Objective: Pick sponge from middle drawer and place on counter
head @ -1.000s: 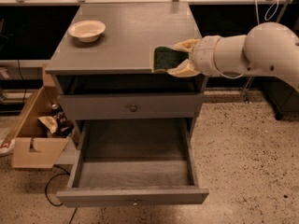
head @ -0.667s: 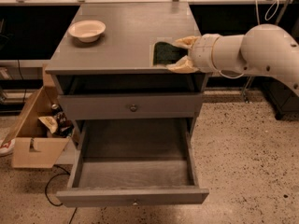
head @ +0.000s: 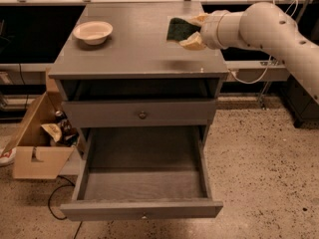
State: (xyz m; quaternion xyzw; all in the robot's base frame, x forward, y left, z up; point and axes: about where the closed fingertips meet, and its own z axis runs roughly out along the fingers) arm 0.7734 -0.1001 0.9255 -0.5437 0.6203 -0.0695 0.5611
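Note:
The sponge (head: 179, 29), dark green face showing, is held in my gripper (head: 188, 31) above the right part of the counter (head: 134, 49). One tan finger is above the sponge and one below it. The gripper is shut on the sponge, and a faint shadow lies on the counter under it. My white arm (head: 269, 26) reaches in from the right. The middle drawer (head: 142, 183) is pulled wide open below, its grey plank floor bare, with a tiny knob on its front.
A cream bowl (head: 93, 32) sits at the counter's back left. A closed grey drawer front with a brass knob (head: 143, 115) is above the open drawer. An open cardboard box (head: 35, 143) with clutter stands on the floor to the left. A cable runs on the floor.
My gripper has carried the sponge from the counter's right front edge further in over the counter top. The drawer and the bowl have not moved.

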